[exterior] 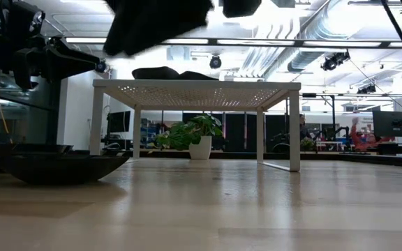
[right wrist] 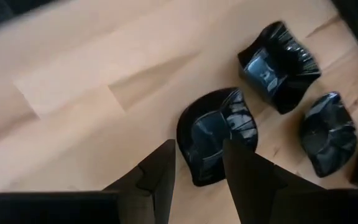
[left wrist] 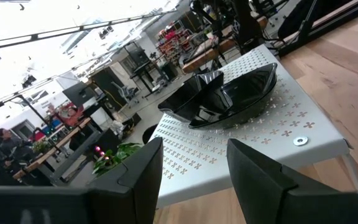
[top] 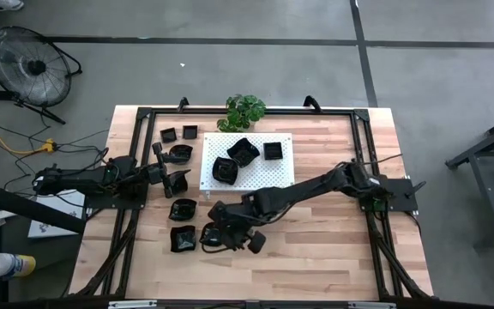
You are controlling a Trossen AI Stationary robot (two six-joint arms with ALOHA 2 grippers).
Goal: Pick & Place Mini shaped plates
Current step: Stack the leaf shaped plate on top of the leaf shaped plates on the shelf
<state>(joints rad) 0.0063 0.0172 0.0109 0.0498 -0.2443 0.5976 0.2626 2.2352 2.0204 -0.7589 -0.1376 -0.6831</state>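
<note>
Several glossy black mini plates lie about. Three sit on the white perforated board (top: 247, 160): one at its far middle (top: 243, 151), one at its near left (top: 225, 169), one at its far right (top: 273, 150). Others rest flat on the wooden table left of the board (top: 181, 153) and at the near left (top: 183, 209). My right gripper (right wrist: 197, 174) hovers open and empty over a wavy-edged plate (right wrist: 216, 134) at the near left (top: 215, 233). My left gripper (left wrist: 194, 174) is open and empty, left of the board (top: 178, 181), facing the plates on it (left wrist: 222, 96).
A green potted plant (top: 245, 110) stands at the board's far edge. The board stands raised on legs (exterior: 295, 129). Two more plates (right wrist: 278, 65) (right wrist: 328, 134) lie beside the one under my right gripper. A black frame (top: 144, 116) rims the table. Bare wood lies to the near right.
</note>
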